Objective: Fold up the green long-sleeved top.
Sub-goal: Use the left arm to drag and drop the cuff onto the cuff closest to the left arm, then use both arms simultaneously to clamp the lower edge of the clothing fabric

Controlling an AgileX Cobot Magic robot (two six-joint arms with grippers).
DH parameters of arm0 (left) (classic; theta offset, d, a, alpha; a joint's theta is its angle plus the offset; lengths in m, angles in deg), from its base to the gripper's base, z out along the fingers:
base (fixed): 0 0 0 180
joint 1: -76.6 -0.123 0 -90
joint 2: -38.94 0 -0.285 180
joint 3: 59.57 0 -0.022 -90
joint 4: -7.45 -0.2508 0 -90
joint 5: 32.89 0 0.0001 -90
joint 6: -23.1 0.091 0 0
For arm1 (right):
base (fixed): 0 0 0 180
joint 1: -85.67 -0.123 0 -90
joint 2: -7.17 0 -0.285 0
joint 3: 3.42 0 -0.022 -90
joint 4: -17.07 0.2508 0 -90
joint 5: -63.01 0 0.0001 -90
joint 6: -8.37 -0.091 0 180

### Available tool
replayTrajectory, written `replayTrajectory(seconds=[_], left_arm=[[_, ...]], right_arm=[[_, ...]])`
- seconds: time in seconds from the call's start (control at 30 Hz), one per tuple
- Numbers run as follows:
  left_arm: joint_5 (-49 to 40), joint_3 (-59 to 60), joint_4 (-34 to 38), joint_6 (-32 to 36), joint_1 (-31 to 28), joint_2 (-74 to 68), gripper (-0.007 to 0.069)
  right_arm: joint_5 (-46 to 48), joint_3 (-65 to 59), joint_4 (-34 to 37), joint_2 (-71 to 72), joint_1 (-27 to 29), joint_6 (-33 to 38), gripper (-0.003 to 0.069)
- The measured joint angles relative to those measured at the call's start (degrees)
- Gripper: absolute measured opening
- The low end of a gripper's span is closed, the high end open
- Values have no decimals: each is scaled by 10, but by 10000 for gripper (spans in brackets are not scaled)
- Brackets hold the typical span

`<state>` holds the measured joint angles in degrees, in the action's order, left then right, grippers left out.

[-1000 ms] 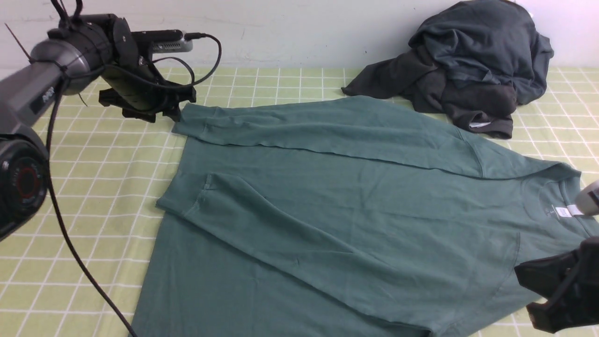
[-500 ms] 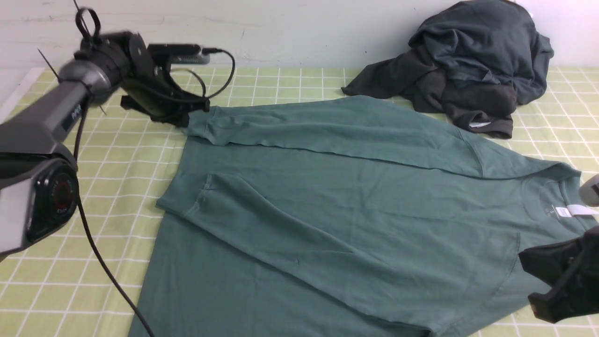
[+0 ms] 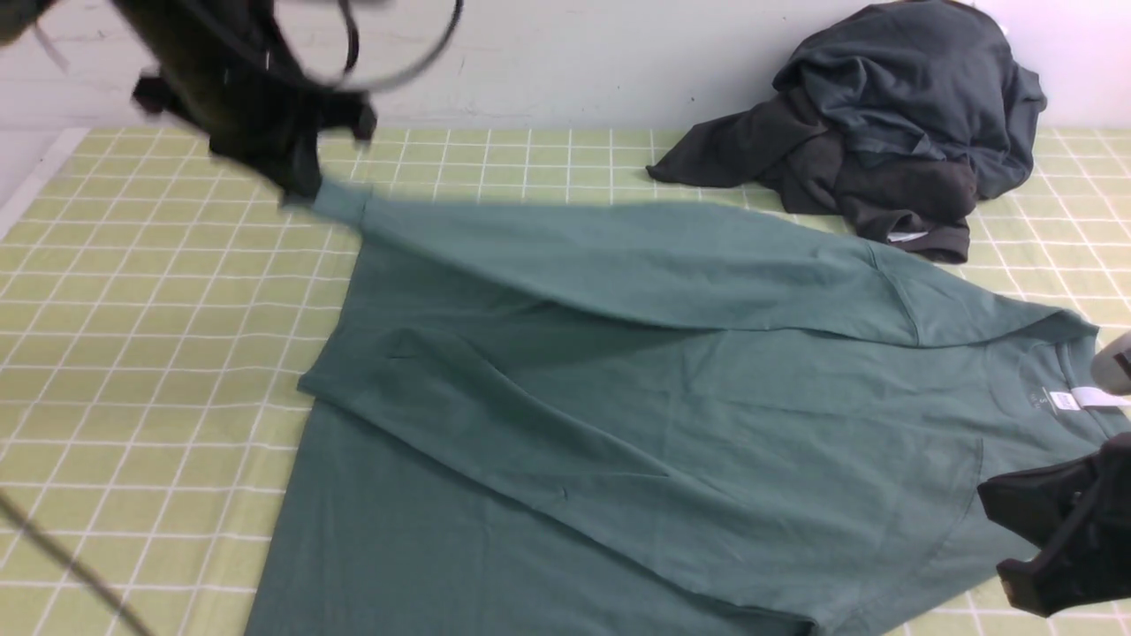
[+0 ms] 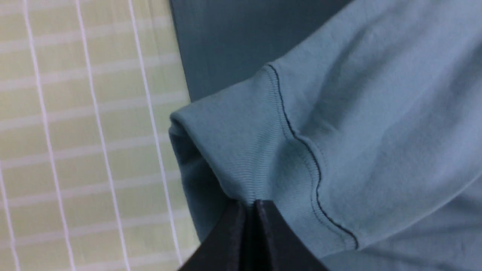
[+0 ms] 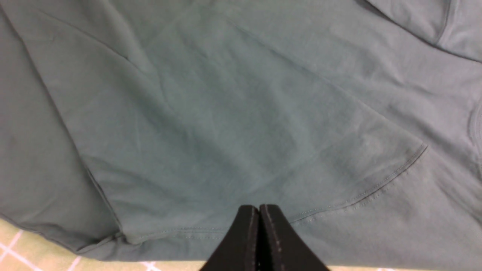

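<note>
The green long-sleeved top is seen spread across a table covered with a yellow-green checked cloth, its neck turned to the robot's right and its hem to the left. The ribbed cuff of the far sleeve is pinched between the closed jaws of the left gripper. In the front view that gripper is blurred, and the cuff is held clear of the cloth at the far left corner of the garment, with the sleeve stretched from it towards the shoulder. The near sleeve is laid slantwise over the body of the top.

The right gripper is shown with its jaws pressed together and nothing caught between them. It is poised over the near right part of the top, just beside the curved shoulder seam; the fabric is not touched. A small white label is visible inside the neck.

A heap of dark grey clothes is piled against the wall at the far right, just beyond the top's far shoulder.
</note>
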<state>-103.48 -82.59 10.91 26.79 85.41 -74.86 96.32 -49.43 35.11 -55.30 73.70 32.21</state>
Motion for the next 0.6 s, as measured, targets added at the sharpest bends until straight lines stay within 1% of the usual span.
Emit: replayTrajectory(seconds=[0.07, 0.1, 0.17, 0.27, 0.33, 0.37, 0.4, 0.43, 0.47, 0.5, 0.53, 0.6], left_arm=[[1, 106, -3, -3, 3, 20, 11], [2, 106, -4, -3, 3, 21, 11], [42, 199, -22, -3, 3, 22, 48], [61, 230, -35, -3, 3, 22, 125], [52, 234, -35, -2, 3, 28, 202], [50, 235, -35, -2, 3, 29, 209], [33, 239, -35, -2, 3, 41, 274], [31, 239, -31, -2, 3, 43, 282], [26, 258, -26, 3, 11, 65, 346], [26, 261, -26, 4, 11, 68, 346], [27, 295, -26, 17, 31, 101, 386], [44, 348, -28, 53, 62, 136, 402]], right_arm=[[1, 0, 11, 1, 0, 0, -8], [1, 0, 11, 1, 0, 0, -8], [3, 0, 35, 3, 0, 0, -8], [3, 0, 54, 4, 0, 1, -8], [5, 0, 62, 4, 0, 7, -8], [5, 0, 62, 4, 0, 8, -8], [8, 0, 65, 4, 0, 13, -8], [8, 0, 65, 4, 0, 13, -8], [13, 0, 68, 4, 0, 18, -8], [14, 0, 69, 4, 0, 18, -8], [17, 0, 75, 4, 0, 26, -8], [18, 0, 82, 4, 0, 37, -8]])
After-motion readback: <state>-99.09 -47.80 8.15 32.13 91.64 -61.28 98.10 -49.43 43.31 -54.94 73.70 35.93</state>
